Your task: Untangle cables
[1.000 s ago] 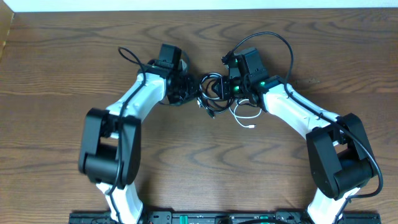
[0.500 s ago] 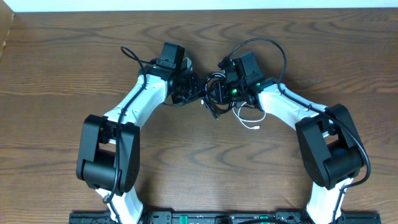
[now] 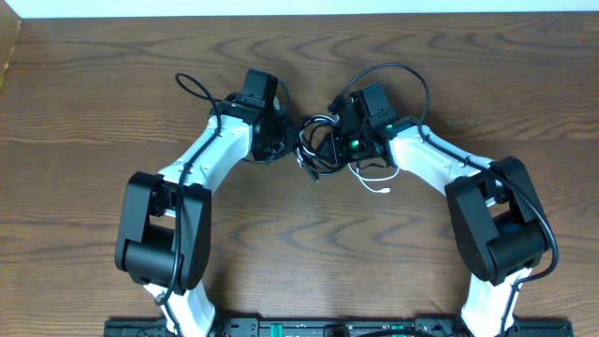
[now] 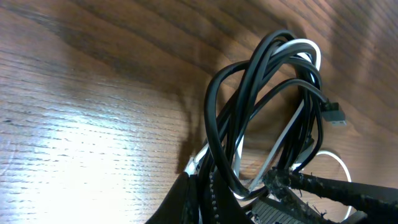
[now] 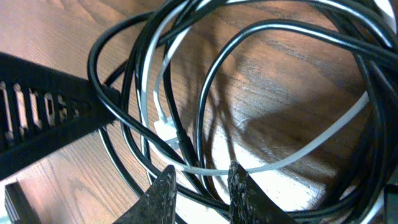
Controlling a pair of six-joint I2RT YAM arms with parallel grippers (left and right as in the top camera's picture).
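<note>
Because the two cords are wound through each other in one knot of loops, both pincers meet the knot from opposite sides. The left pincer (image 3: 288, 140) is fully closed. In its wrist view, strands of the black cable (image 4: 210, 118) run straight down into its tips, with a bit of white beside them. It looks to be gripping the black cable as an anchor so that the knot cannot slide. Just beyond those tips the black loops seem lifted off the table (image 3: 94, 94), judging by the shadow under them, which would suit a pull meant to open them.

The right pincer (image 5: 201, 193) stands a little open. Its fingertips (image 5: 163, 194) are apart, black strands cross the gap, and the white cable (image 5: 292, 158) curves just ahead of them. The gap is wider than any strand, so nothing seems pinched there, and I judge it is lining up to pick out one cord.

Farther out, on the right pincer's side toward the robot's base, the white cable's loose loop and plug end (image 3: 385, 192) lie flat on the wood, clear of the knot. The likely aim is to draw white out from black.
</note>
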